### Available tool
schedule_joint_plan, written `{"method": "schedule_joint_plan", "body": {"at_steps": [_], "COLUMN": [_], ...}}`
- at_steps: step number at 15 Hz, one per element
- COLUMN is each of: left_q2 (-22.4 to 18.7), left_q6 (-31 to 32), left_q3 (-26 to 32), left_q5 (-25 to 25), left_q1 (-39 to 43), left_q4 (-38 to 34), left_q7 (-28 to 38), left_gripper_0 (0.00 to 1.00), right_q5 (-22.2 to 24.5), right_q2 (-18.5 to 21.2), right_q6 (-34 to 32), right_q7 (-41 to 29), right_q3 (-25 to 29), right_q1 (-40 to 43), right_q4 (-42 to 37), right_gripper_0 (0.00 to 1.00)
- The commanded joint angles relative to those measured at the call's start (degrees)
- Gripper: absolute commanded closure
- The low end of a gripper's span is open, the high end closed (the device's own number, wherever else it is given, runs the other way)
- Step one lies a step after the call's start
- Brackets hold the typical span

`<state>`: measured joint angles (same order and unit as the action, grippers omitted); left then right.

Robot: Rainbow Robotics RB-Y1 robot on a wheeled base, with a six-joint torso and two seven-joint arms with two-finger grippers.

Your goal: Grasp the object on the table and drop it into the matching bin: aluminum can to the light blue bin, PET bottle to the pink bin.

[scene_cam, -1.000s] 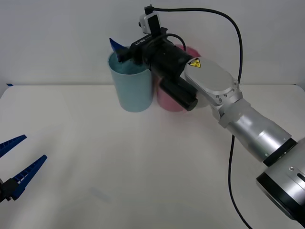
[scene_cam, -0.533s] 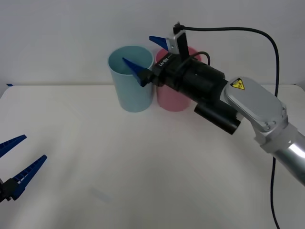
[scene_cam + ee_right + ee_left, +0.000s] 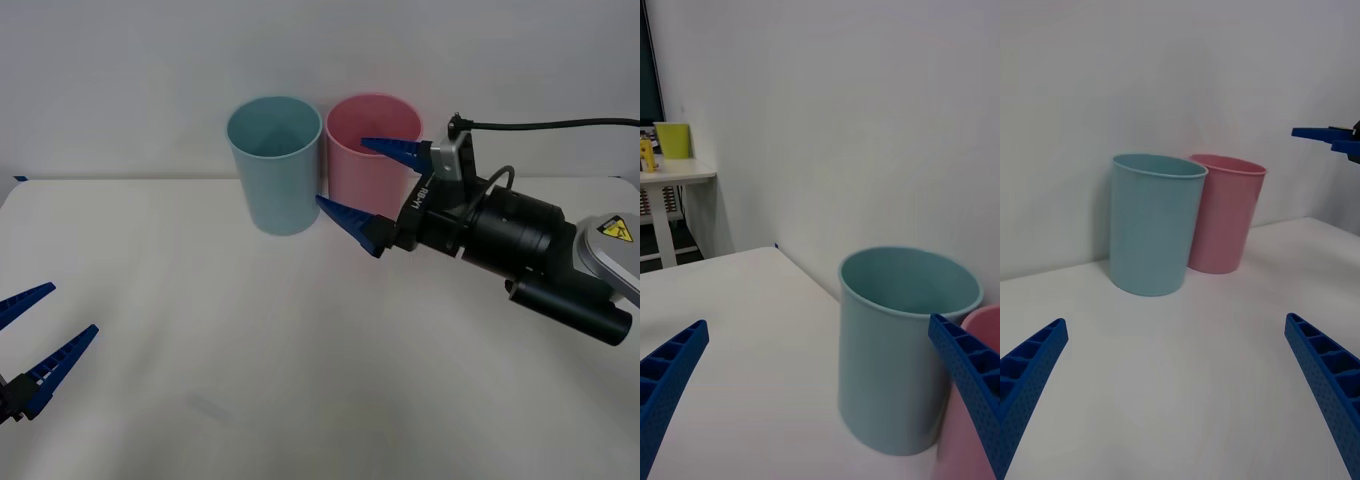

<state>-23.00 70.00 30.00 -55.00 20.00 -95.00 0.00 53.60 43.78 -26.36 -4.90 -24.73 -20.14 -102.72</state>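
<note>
Right gripper (image 3: 372, 185) spread wide, empty, just in front of the pink bin (image 3: 373, 150); can not visible, likely in the light blue bin (image 3: 274, 165) beside it; retract clear of both rims.

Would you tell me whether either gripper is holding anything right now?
Nothing is held: the right gripper and the left gripper are both open and empty.

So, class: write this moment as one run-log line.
right gripper: open, empty, in front of pink bin | left gripper: open, parked low | light blue bin: upright | table: no can seen
</note>
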Motion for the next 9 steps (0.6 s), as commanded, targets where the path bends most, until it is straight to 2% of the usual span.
{"method": "schedule_joint_plan", "body": {"at_steps": [1, 5, 9], "left_q2": [0.0, 0.0, 0.0], "left_q6": [0.0, 0.0, 0.0], "left_q3": [0.0, 0.0, 0.0], "left_q5": [0.0, 0.0, 0.0], "left_q1": [0.0, 0.0, 0.0], "left_q4": [0.0, 0.0, 0.0], "left_q7": [0.0, 0.0, 0.0], "left_gripper_0": [0.0, 0.0, 0.0], "right_q5": [0.1, 3.09, 8.89], "right_q2": [0.43, -0.8, -5.81], "right_q6": [-6.95, -18.29, -31.38], "right_q7": [1.91, 4.81, 6.3], "right_q3": [5.83, 16.56, 30.27], "right_q1": [5.55, 13.72, 21.98], "right_q4": [-0.11, -0.11, -0.02], "right_gripper_0": [0.0, 0.0, 0.0]}}
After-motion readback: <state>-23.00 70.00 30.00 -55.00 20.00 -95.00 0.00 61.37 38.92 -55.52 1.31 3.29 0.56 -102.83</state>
